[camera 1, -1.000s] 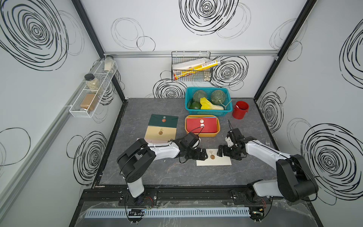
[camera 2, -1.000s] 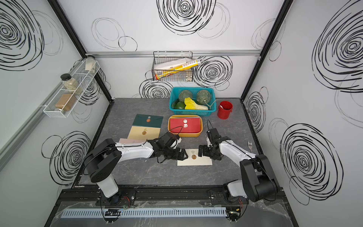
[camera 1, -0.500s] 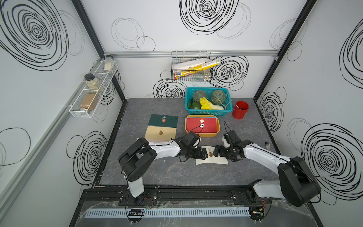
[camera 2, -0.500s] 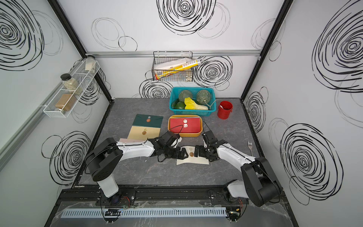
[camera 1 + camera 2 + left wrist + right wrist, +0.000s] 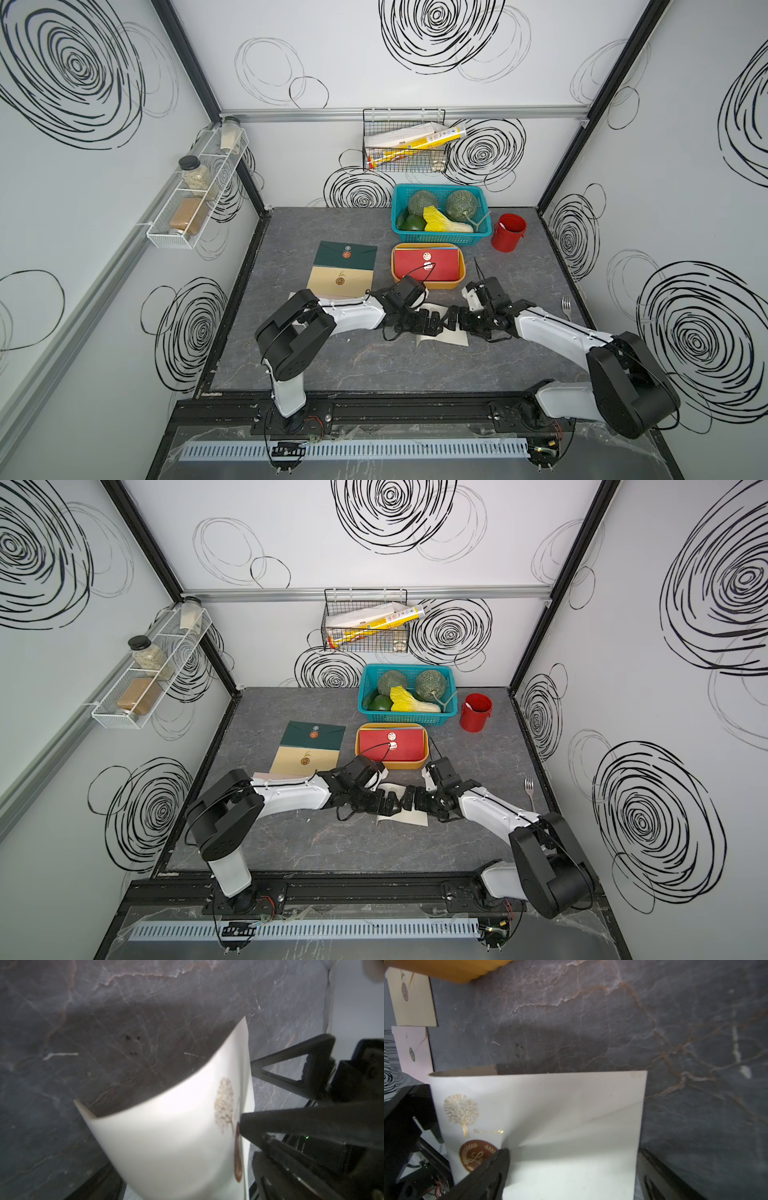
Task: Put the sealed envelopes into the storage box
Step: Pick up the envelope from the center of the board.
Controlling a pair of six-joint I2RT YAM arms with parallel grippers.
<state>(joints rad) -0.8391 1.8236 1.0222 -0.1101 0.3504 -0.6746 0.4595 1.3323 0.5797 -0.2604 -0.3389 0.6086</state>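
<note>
**A:** So, how is the storage box [image 5: 428, 286] filling?

**B:** A red envelope [image 5: 428, 266] is lying inside. The dark green envelope [image 5: 345, 254], tan envelope [image 5: 340, 280] and pink envelope [image 5: 415, 1051] are waiting on its left. Nearer, the cream envelope [image 5: 441, 339] is bowing between the left gripper [image 5: 434, 325] and right gripper [image 5: 454, 322], both spread wide, clamping nothing.

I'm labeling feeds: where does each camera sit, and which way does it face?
Top views: high in front, looking down at the table; both arms show.
Left wrist: on the left arm, facing the cream envelope past its jaws.
Right wrist: on the right arm, facing that envelope past its jaws.
Shared: both wrist views catch its brown seal.
</note>
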